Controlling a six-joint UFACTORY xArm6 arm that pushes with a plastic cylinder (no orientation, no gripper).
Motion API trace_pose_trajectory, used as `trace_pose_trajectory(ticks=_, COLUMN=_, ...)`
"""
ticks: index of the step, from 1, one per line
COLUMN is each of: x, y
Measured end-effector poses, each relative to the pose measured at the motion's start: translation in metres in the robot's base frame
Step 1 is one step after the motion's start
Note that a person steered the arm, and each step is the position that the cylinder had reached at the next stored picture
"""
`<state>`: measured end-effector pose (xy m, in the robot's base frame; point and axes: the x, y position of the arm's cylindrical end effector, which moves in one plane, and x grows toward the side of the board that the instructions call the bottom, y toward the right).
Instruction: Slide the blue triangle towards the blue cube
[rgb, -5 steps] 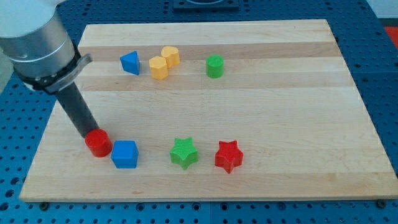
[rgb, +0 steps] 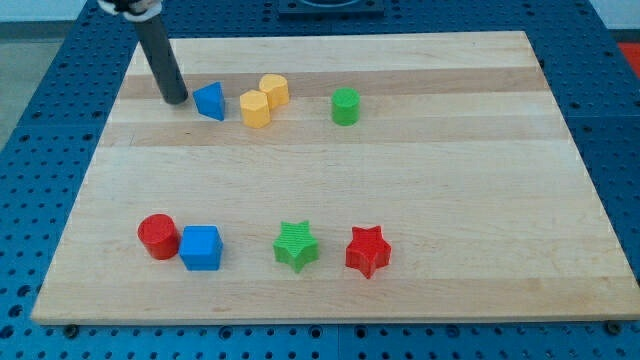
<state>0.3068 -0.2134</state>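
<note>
The blue triangle (rgb: 210, 101) lies near the board's top left. My tip (rgb: 177, 99) rests on the board just to the triangle's left, a small gap away or barely touching. The blue cube (rgb: 201, 248) sits near the bottom left, with a red cylinder (rgb: 158, 236) touching its left side. The cube is far below the triangle in the view.
Two yellow blocks (rgb: 255, 108) (rgb: 274, 90) sit just right of the triangle, and a green cylinder (rgb: 345, 105) further right. A green star (rgb: 296, 246) and a red star (rgb: 367, 251) lie right of the cube. The wooden board (rgb: 400, 170) sits on a blue perforated table.
My tip has moved from beside the red cylinder at the bottom left up to the left side of the blue triangle. The red cylinder has moved slightly toward the front; no other block has moved.
</note>
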Motion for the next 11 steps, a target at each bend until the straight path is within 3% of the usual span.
trace_pose_trajectory(ticks=2, x=-0.008, y=0.025)
trace_pose_trajectory(ticks=6, x=0.055, y=0.059)
trace_pose_trajectory(ticks=10, x=0.126, y=0.131)
trace_pose_trajectory(ticks=11, x=0.126, y=0.129)
